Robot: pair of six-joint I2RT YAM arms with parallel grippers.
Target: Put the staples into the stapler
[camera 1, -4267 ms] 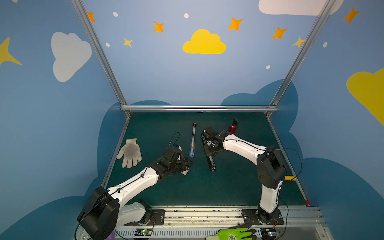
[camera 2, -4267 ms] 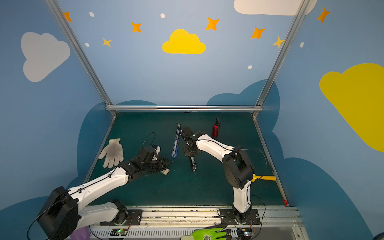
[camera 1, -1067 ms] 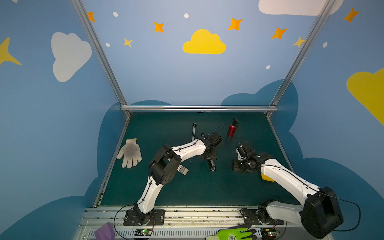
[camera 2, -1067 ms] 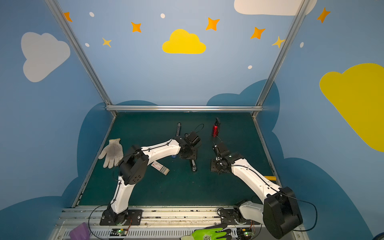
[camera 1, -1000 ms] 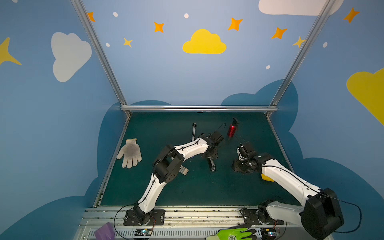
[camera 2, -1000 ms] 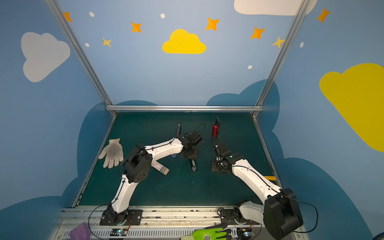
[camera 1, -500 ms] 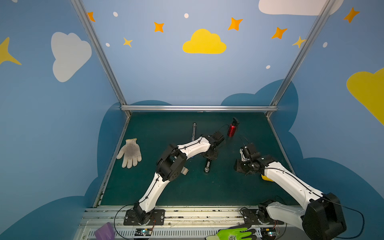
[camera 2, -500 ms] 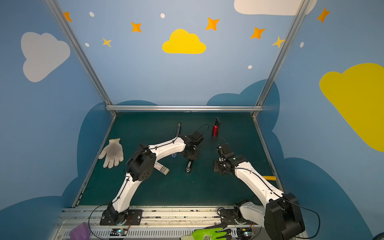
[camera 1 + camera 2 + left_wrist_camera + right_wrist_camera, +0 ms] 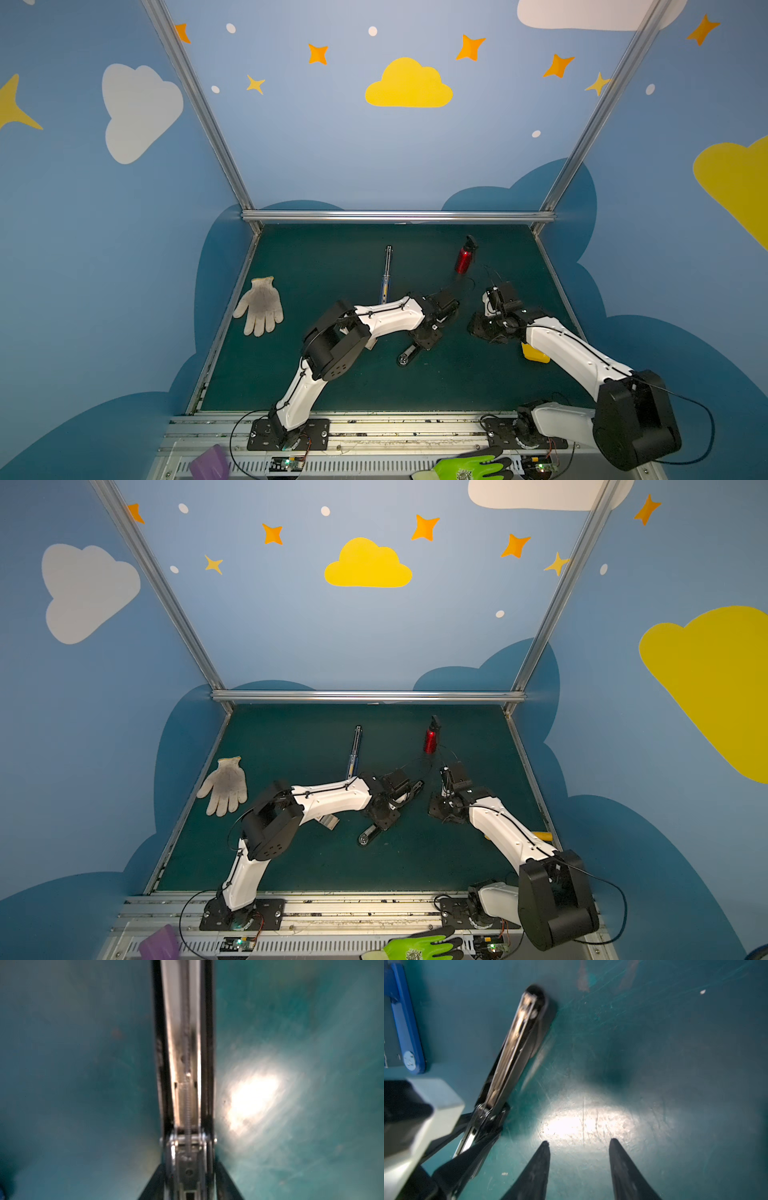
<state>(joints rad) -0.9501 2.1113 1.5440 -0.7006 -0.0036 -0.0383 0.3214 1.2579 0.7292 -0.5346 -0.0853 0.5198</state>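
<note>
Staples (image 9: pixel 329 821) mostly hidden, stapler (image 9: pixel 185 1043) blurred, cropped

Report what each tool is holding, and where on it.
Left tool grips the opened stapler at its hinge end; right tool is open and holds nothing.

Green glove (image 9: pixel 471 471) printed mark too small to read, no other legible text

The left arm (image 9: pixel 386 318) extended forward with its elbow raised, and the left gripper (image 9: pixel 427 338) clamped the hinge end of the stapler (image 9: pixel 409 353). The right arm (image 9: pixel 569 353) stretched low, with the right gripper (image 9: pixel 579 1144) near the stapler, jaws apart, holding nothing.
</note>
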